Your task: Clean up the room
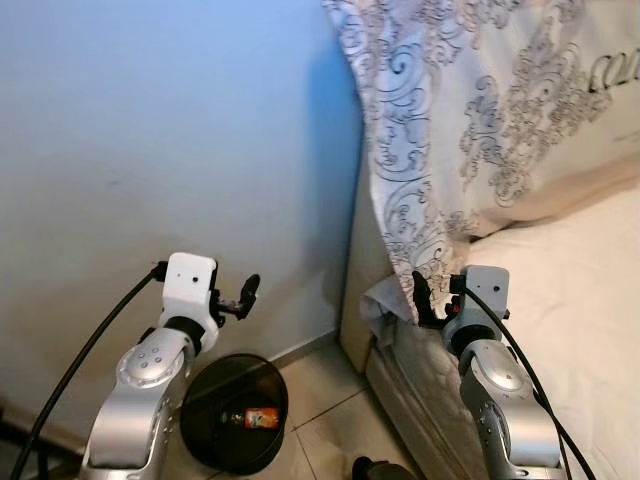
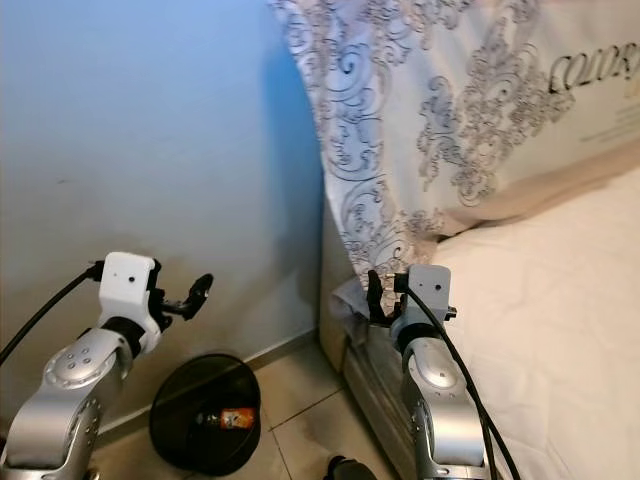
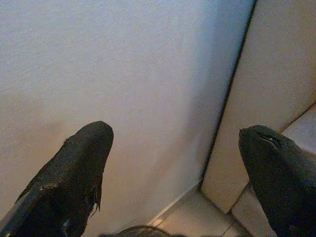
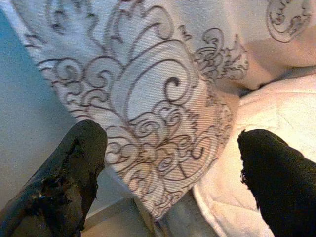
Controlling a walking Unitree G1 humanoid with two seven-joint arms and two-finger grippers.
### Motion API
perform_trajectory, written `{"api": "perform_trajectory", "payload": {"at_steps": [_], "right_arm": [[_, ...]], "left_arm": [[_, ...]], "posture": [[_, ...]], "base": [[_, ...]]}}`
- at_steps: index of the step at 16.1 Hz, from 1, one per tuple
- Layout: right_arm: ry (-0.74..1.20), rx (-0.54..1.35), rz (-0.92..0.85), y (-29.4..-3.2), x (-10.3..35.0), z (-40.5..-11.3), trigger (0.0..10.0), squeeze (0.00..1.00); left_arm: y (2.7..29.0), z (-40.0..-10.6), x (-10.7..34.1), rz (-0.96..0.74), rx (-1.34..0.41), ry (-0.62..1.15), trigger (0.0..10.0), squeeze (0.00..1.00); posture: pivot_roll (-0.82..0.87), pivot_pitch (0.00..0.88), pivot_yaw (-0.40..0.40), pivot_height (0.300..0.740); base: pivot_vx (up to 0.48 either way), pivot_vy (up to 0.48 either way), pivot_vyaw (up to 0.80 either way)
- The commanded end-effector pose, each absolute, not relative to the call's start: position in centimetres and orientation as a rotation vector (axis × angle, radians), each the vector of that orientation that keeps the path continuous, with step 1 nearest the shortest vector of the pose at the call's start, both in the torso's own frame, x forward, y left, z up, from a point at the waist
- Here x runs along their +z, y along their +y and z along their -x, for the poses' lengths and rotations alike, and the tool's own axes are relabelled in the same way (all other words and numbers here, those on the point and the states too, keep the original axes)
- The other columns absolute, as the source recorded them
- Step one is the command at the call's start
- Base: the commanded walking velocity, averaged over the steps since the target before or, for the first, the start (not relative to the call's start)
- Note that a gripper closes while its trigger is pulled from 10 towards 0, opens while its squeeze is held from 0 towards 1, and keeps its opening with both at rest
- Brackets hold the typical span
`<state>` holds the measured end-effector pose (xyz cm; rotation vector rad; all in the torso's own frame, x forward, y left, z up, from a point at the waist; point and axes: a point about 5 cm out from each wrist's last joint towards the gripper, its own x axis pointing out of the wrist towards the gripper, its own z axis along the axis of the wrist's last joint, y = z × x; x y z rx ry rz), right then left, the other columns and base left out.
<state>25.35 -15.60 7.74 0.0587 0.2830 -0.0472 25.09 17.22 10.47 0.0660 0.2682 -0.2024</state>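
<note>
Two grippers are raised in front of me, both with jaws spread wide and nothing between them. My left gripper (image 1: 243,297) hangs before the pale blue wall (image 1: 150,130), above a round black bin (image 1: 232,412) on the tiled floor (image 1: 320,400); its wrist view shows the dark seam where wall meets bed side, plus only a sliver of the bin's rim at the frame edge. My right gripper (image 1: 428,300) sits at the mattress corner, just under the patterned pillow (image 4: 158,108), whose lower corner points down toward the gap beside the bed (image 1: 590,290). The head views show a small orange-labelled item (image 1: 262,417) lying flat in the bin, long axis roughly across; what it is I cannot make out. A dark object (image 1: 372,468) at the bottom edge is cut off. A crumpled pale cloth (image 1: 380,303) hangs at the mattress corner, partly hidden by my right fingers.
</note>
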Motion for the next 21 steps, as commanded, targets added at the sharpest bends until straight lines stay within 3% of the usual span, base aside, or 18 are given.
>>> {"api": "perform_trajectory", "payload": {"at_steps": [1,4,7,8,9,11,14,16,17,21], "right_arm": [[0.266,-0.034,-0.056,-15.5,8.3,-25.7,10.0,1.00],[0.252,-0.038,-0.051,-15.5,8.7,-26.0,10.0,1.00],[0.241,-0.033,-0.044,-15.1,8.8,-26.4,10.0,1.00],[0.234,-0.036,-0.041,-14.8,8.9,-26.7,10.0,1.00],[0.234,-0.039,-0.040,-14.8,8.9,-26.7,10.0,1.00],[0.249,-0.061,-0.031,-15.0,8.6,-26.6,10.0,1.00],[0.254,-0.058,-0.026,-15.0,8.5,-26.5,10.0,1.00],[0.243,-0.066,-0.035,-15.1,8.6,-26.5,10.0,1.00],[0.237,-0.069,-0.040,-15.0,8.6,-26.5,10.0,1.00],[0.236,-0.058,0.039,-14.9,8.6,-26.4,10.0,1.00]], "left_arm": [[16.9,-25.2,10.8,-0.060,-0.226,0.267,10.0,0.00],[17.6,-26.3,11.3,-0.107,-0.132,0.222,10.0,0.00],[17.4,-26.5,11.4,-0.159,-0.175,0.207,10.0,0.00],[17.5,-26.7,11.6,-0.137,-0.153,0.164,10.0,0.45],[17.6,-26.8,11.7,-0.127,-0.149,0.142,10.0,0.45],[18.3,-27.1,12.4,-0.182,-0.021,0.030,10.0,1.00],[18.7,-27.0,12.1,-0.150,-0.016,0.081,10.0,0.95],[19.0,-27.0,12.2,-0.137,-0.056,0.101,10.0,0.68],[19.0,-27.0,12.3,-0.143,-0.062,0.087,10.0,0.47],[18.0,-26.7,12.0,-0.106,-0.102,0.092,10.0,0.56]], "posture": [[0.04,0.000,0.026,0.740],[0.04,0.000,0.034,0.740],[0.05,0.000,0.044,0.740],[0.06,0.000,0.045,0.740],[0.06,0.000,0.045,0.740],[0.08,0.000,0.034,0.740],[0.07,0.000,0.032,0.740],[0.07,0.000,0.035,0.740],[0.08,0.000,0.031,0.740],[0.08,0.000,0.022,0.740]], "base": [[0.000,0.000,-0.78],[0.000,0.000,-0.78],[0.000,0.000,-0.78],[0.000,0.000,-0.78],[0.000,0.000,-0.78],[0.000,0.000,-0.77],[0.000,0.000,-0.75],[0.000,0.000,-0.75],[0.000,0.000,-0.76],[0.000,0.000,-0.74]]}}
